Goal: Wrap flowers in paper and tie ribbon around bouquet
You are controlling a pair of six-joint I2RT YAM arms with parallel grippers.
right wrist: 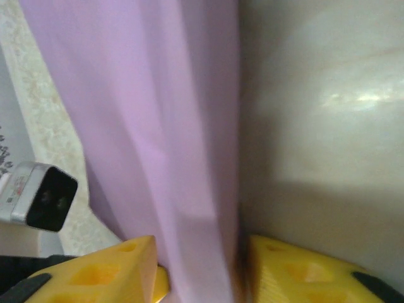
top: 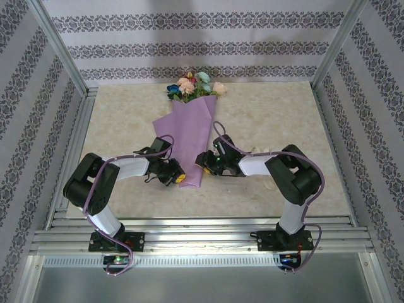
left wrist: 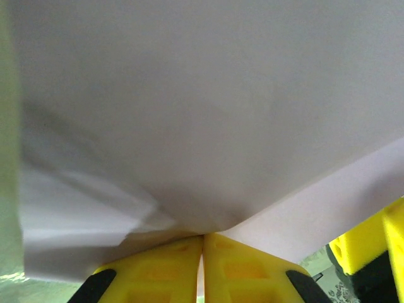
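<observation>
The bouquet [top: 188, 136] lies on the worktop [top: 284, 113] at the centre of the overhead frame, with the flowers [top: 192, 85] toward the top and the narrow end toward the bottom. The left pincer [top: 177, 177] sits at the lower left of the cone. In its wrist view its jaws meet, pinched shut on a fold of the paper [left wrist: 202, 113]. The right pincer [top: 206, 159] is at the cone's right edge. In its wrist view the jaws stand part-way apart with the lilac fold running between them, and they do not clearly press it. The step looks to be holding the wrap closed before the tie is made. To do it well, the left pinch should not slacken. The right should close gently and squarely on the overlapped edge, low on the cone. Neither arm should tug toward the bottom of the frame, since the thin sheet may crease or slide off the stems.
</observation>
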